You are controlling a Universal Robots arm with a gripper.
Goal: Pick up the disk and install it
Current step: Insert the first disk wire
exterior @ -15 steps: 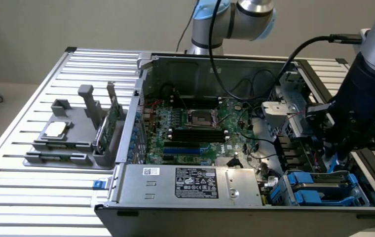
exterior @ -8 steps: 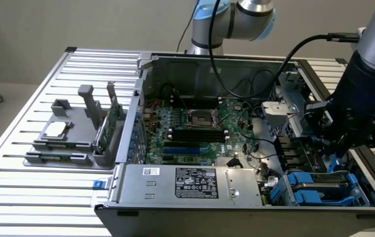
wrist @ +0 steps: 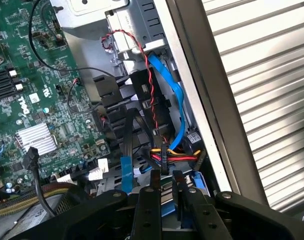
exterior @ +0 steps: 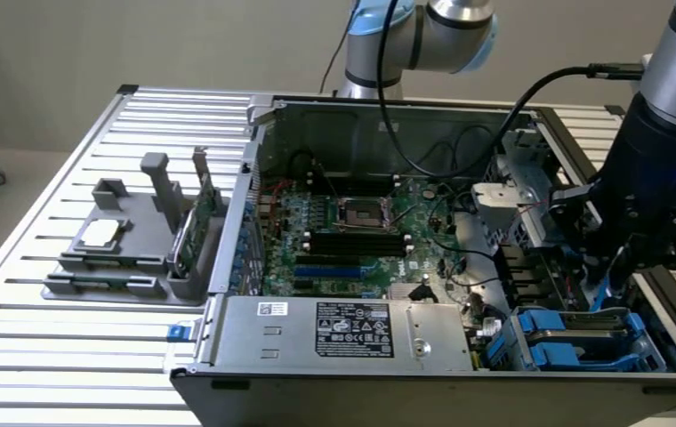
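The fingers [wrist: 146,212], black and blocky, stand narrow with no disk between them, over the drive bay [exterior: 582,342] in the case's corner. This looks like the installing step. Seating the disk likely calls for a square descent clear of the glossy blue cable [wrist: 178,100] and the bundled power leads [wrist: 167,155].

I count one open computer case [exterior: 314,396], one motherboard [exterior: 350,240] and one power supply [exterior: 338,334] inside it, one grey fixture [exterior: 100,289] beside it, and one gripper [wrist: 165,192] inside it.
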